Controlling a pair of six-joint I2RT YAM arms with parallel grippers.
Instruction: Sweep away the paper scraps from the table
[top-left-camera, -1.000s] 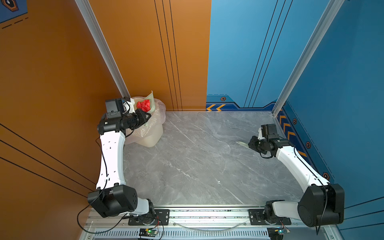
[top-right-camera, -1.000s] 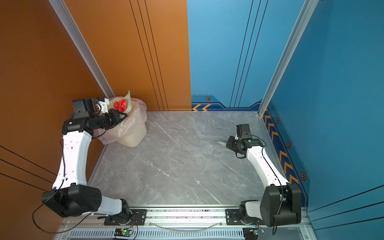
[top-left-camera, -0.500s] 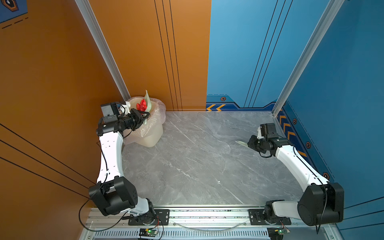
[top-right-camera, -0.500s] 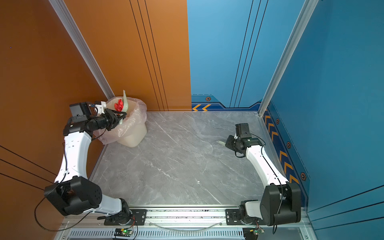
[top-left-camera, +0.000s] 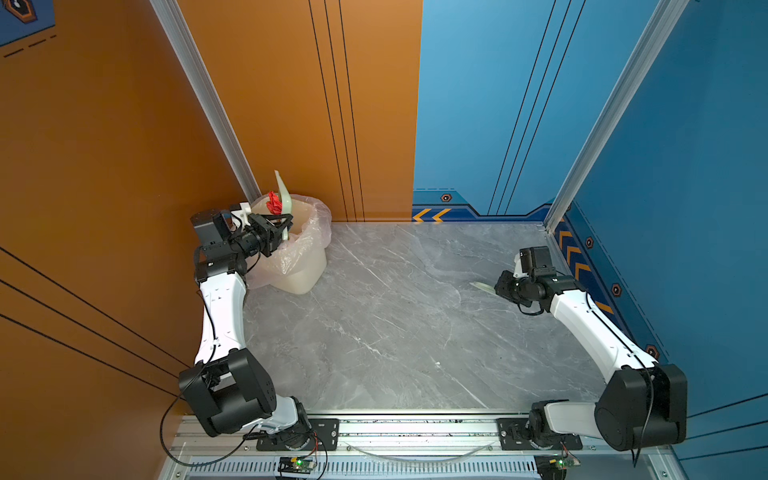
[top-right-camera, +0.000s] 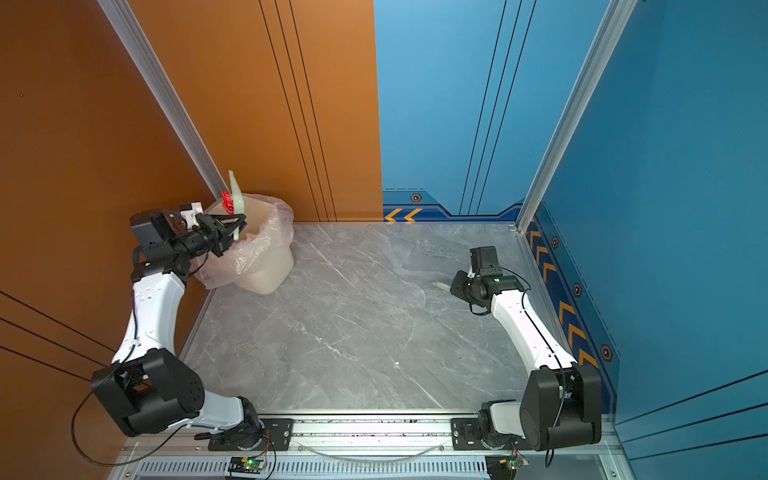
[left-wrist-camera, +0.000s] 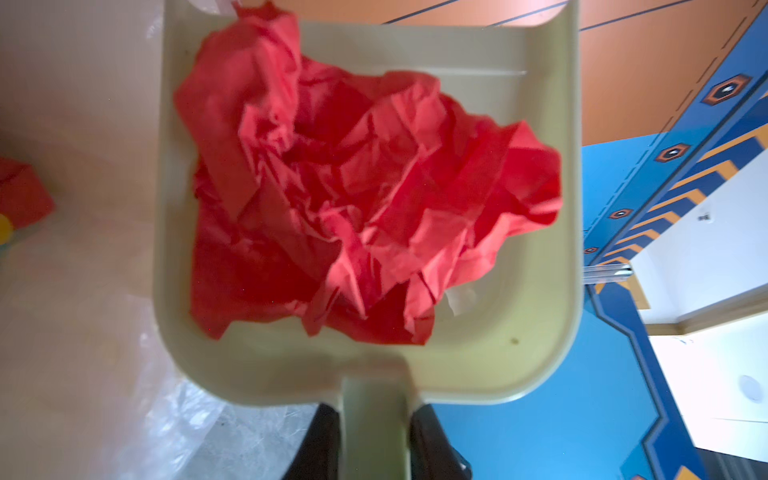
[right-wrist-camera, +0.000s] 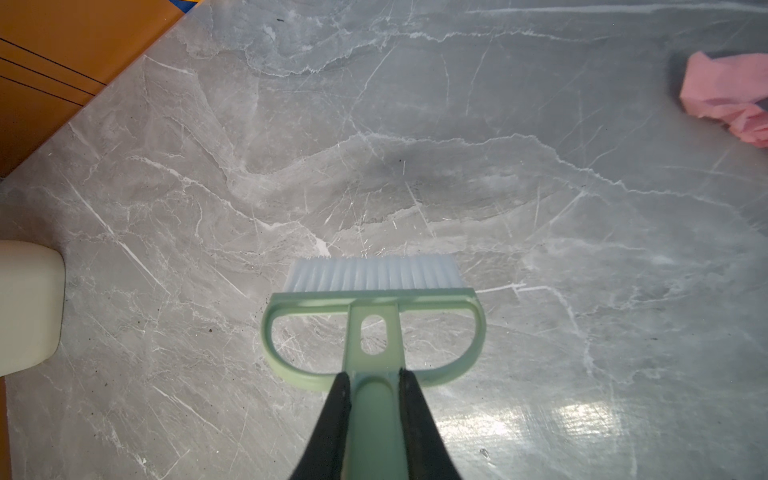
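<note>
My left gripper is shut on the handle of the pale green dustpan. The pan stands nearly on edge over the bin at the far left. A crumpled red paper scrap still lies in the pan. My right gripper is shut on the green brush, held low over the right side of the grey table. A pink paper scrap shows only in the right wrist view.
The bin is lined with a clear plastic bag. Inside it lie another red scrap and a yellow bit. Orange and blue wall panels close the table at the left, back and right. A metal rail with both arm bases runs along the front.
My left arm has tipped the dustpan from a slant to nearly upright over the bin, drawing back a little to the left. The right arm and brush have barely moved.
</note>
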